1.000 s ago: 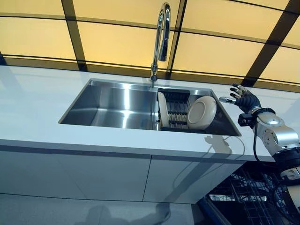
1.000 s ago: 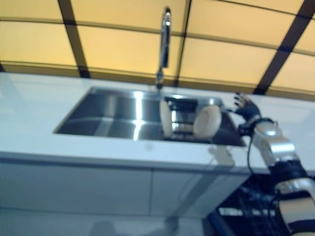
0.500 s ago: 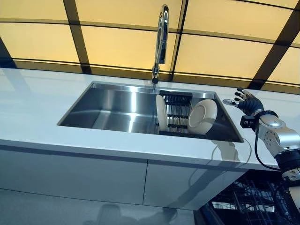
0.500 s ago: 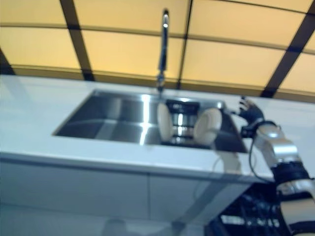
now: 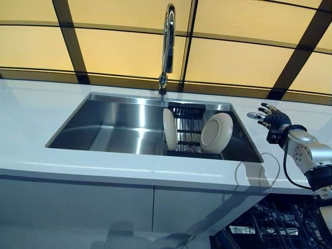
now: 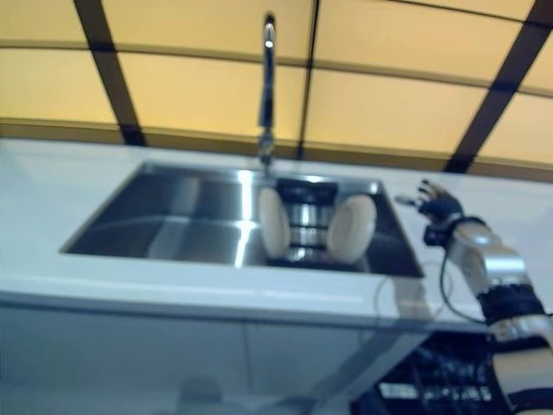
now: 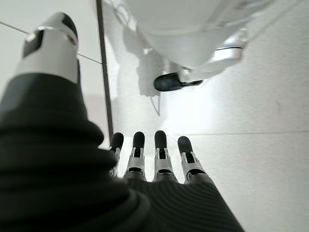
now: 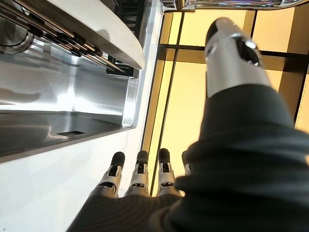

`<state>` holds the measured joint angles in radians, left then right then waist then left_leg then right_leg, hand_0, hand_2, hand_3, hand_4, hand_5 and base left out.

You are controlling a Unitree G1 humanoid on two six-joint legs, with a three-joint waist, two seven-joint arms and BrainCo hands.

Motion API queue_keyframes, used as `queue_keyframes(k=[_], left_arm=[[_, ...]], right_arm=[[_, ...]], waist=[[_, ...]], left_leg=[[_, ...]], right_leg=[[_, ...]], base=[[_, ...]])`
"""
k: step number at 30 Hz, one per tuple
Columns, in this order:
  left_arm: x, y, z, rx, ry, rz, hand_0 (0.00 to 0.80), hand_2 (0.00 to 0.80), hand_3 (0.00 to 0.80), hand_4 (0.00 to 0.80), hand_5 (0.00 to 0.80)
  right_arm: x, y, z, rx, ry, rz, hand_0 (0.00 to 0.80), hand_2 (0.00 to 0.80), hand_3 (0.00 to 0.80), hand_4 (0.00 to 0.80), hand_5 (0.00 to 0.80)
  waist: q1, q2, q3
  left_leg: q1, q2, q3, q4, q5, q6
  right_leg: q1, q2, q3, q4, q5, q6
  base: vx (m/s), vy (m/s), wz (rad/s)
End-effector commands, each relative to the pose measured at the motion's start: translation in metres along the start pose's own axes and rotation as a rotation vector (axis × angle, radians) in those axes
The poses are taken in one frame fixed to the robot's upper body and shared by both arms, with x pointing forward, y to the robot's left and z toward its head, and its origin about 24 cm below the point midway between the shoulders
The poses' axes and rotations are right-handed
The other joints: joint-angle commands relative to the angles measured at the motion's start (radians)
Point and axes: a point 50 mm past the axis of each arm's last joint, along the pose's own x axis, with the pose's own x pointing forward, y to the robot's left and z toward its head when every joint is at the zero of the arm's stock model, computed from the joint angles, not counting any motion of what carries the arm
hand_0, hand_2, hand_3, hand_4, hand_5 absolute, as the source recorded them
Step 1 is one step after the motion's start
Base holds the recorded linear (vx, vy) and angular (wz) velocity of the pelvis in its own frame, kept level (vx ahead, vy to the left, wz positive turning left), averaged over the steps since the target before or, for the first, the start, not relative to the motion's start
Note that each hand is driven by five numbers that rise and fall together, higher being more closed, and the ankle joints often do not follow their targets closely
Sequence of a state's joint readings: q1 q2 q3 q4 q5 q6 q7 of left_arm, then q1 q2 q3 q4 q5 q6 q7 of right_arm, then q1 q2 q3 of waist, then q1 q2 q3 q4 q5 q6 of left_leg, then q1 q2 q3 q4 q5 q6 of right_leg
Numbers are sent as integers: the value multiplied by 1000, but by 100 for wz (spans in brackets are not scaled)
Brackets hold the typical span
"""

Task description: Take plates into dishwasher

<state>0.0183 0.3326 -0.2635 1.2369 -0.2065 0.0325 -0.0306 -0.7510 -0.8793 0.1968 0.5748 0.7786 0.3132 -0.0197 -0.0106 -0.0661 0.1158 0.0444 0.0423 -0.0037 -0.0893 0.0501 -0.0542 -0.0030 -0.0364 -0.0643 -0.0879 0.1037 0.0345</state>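
Two white plates stand on edge in a black rack [image 5: 185,132] in the right half of the steel sink [image 5: 114,124]: one plate [image 5: 169,129] at the rack's left, one plate [image 5: 217,132] leaning at its right. My right hand [image 5: 273,119] hovers over the counter just right of the sink, fingers straight and spread, holding nothing; it also shows in its wrist view [image 8: 140,179], with the right plate [image 8: 104,26] past it. My left hand [image 7: 154,159] shows only in its wrist view, fingers straight, over the floor.
A tall chrome tap [image 5: 166,46] stands behind the sink. The white counter [image 5: 31,119] runs to both sides. The open dishwasher's wire rack [image 5: 275,223] sits low at the right, below the counter edge. Yellow wall panels [image 5: 119,49] lie behind.
The camera has shifted, so the sink sits more to the left. My right hand has stayed open beside the sink's right edge, a little farther from the right plate.
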Motion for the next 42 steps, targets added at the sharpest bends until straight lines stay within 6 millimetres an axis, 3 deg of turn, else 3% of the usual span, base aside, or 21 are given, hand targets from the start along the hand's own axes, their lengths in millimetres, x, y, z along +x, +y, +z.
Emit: queue_keyframes(k=[1,14,42], left_arm=[[0,14,11,84,-18,30,0,0,0,0,0],[0,13,9,84,-23,14,0,0,0,0,0],[-1,14,6,57,-31,22,0,0,0,0,0]], right_arm=[[1,2,46,63,-139,18,0,0,0,0,0],[1,11,30,71,-47,140,0,0,0,0,0],[5,24,32,-80,41,203,0,0,0,0,0]], waist=[[25,-19,10],[23,-20,20],[44,-31,46]], left_leg=[[0,-47,-6,2,-37,25],[4,-37,13,2,-42,20],[-3,-33,14,2,-39,14]], right_leg=[[-52,-47,-11,7,55,93],[-45,-59,-22,11,45,96],[-22,-58,-26,3,31,92]], base=[[-50,-12,-2],[0,0,0],[0,0,0]])
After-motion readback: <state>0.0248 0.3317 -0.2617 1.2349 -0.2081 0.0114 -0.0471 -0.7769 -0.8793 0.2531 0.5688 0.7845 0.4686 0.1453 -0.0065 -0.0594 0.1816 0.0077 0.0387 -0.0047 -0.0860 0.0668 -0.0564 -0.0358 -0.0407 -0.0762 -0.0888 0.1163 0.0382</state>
